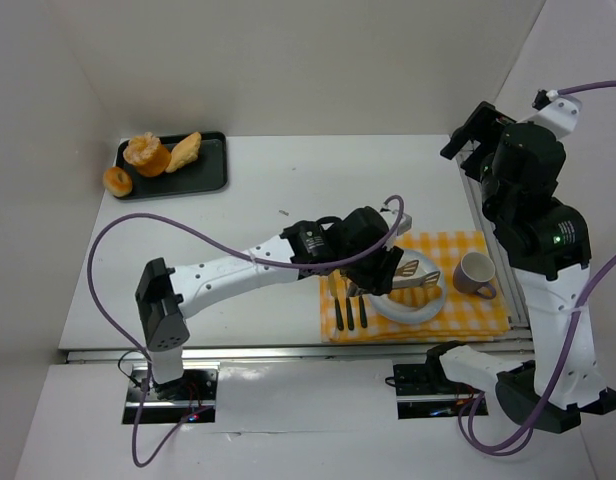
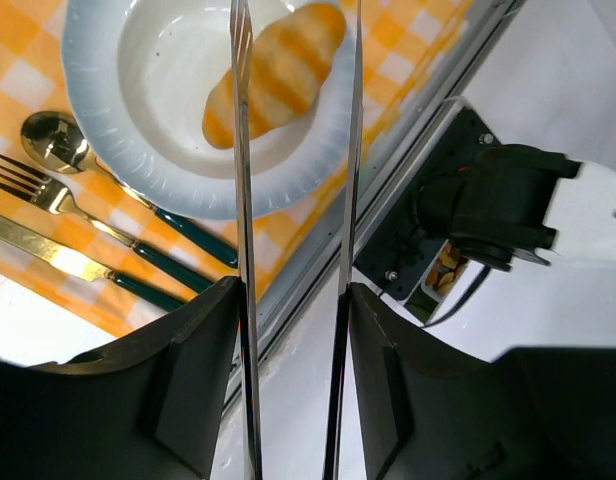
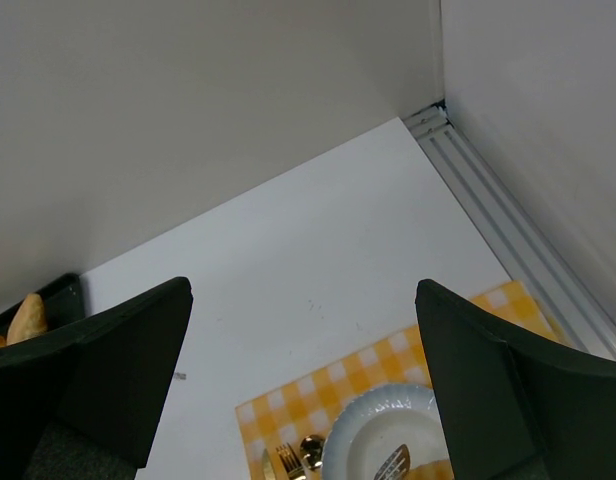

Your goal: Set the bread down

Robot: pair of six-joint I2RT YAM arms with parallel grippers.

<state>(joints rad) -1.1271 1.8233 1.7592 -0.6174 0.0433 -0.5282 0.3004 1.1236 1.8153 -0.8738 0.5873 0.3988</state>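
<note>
Bread (image 2: 273, 75): one striped oblong roll, lying in the hollow of the plate (image 2: 108, 130), slantwise.

Left gripper (image 2: 291, 300): clamped on the tongs (image 2: 243, 250), a finger outside each blade. The blades stand apart and reach over the roll. Their tips run off the top of the wrist view, so contact with the roll cannot be told.

Progress, as judged: the roll already rests on the plate, so the placing looks all but done. Left to do: clear the tongs from the roll and lift the arm away.

Around the plate: spoon (image 2: 48, 140), fork (image 2: 38, 185) and knife (image 2: 48, 250) lie side by side just beside the plate's left rim, dark handles toward the near edge. All sit on a yellow checked cloth (image 2: 18, 40) at the near right of the tabletop (image 1: 288, 180).

Cup (image 1: 475, 273): on the same cloth, just right of the plate.

Tray (image 1: 213, 165): far left corner of the tabletop, well apart, holding other baked pieces (image 1: 148, 153).

Right gripper (image 3: 303, 300): raised by the right edge, fingers wide apart, nothing between them.

Obstructions, as judged: the cutlery lies close under the left arm, so a low withdrawal could knock it. The cup is the nearest thing that could tip over.
</note>
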